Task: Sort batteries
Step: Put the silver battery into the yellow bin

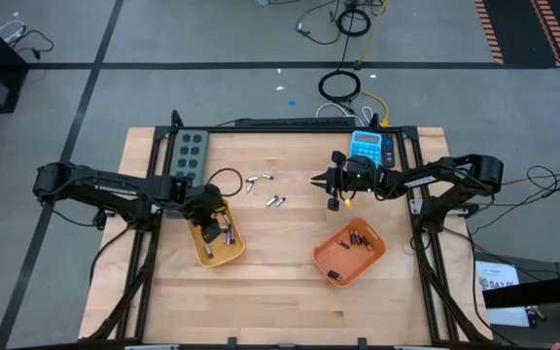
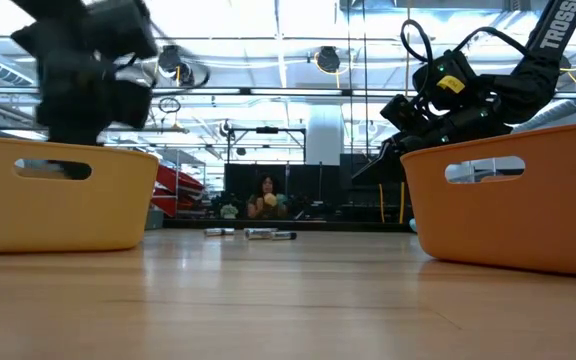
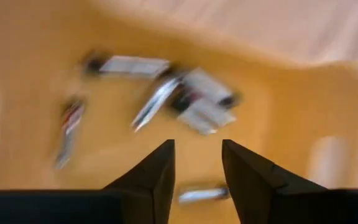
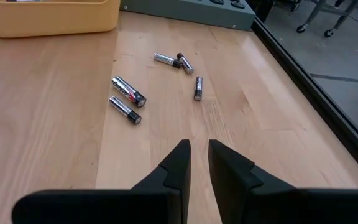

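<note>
Several loose batteries (image 4: 128, 91) lie on their sides on the wood in the middle of the table (image 1: 275, 201), also seen far off in the low view (image 2: 253, 233). The yellow tray (image 1: 233, 255) holds silvery batteries (image 3: 132, 65). Small dark batteries (image 1: 356, 240) lie in the orange tray (image 1: 377, 255). My left gripper (image 1: 210, 222) hangs open over the yellow tray's floor (image 3: 197, 149), with nothing between its fingers. My right gripper (image 1: 316, 181) hovers just right of the loose batteries, its fingers a narrow gap apart (image 4: 197, 148) and empty.
A blue calculator (image 1: 367, 146) and a grey button box (image 1: 190, 148) sit along the far edge. A black cable loop (image 1: 224, 180) sticks out from my left arm's wrist. Bare wood stretches along the near edge. A person (image 2: 266, 195) shows far behind the table.
</note>
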`<state>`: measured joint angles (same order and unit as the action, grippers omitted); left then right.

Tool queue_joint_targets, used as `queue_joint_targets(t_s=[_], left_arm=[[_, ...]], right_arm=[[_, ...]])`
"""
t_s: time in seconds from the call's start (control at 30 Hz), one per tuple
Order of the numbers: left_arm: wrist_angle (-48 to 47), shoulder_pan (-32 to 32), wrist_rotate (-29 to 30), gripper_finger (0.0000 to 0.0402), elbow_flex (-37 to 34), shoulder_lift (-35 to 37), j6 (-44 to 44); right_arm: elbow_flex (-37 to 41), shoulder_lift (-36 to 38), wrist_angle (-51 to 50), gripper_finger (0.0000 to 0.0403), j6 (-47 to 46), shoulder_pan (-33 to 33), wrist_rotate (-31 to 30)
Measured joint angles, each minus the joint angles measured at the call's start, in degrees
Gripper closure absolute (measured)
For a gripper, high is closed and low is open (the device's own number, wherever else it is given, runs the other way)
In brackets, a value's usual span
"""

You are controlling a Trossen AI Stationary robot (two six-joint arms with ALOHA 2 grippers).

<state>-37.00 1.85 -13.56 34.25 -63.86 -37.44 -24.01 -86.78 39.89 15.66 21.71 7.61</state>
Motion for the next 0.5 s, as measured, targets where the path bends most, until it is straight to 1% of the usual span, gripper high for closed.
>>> queue_joint_targets(t_s=[0.13,0.2,0.27,0.37,0.5], left_arm=[[5.9,0.0,-0.4,0.0259,4.3,0.0,5.6],[9.1,0.1,0.6,0.0258,6.2,0.1,8.8],[11.6,0.5,4.6,0.0258,7.7,0.1,12.4],[14.9,2.8,13.4,0.0258,8.3,-0.6,16.1],[16.0,8.3,20.1,0.0258,8.2,-4.2,19.9]], right_arm=[[0.0,0.0,0.1,0.0355,0.0,0.0,0.0],[0.0,0.0,0.3,0.0355,0.3,0.0,0.0],[0.0,0.0,0.3,0.0355,0.5,0.0,0.0],[0.0,0.0,0.6,0.0355,0.6,0.0,0.0],[0.0,0.0,0.7,0.0355,0.6,0.0,0.0]])
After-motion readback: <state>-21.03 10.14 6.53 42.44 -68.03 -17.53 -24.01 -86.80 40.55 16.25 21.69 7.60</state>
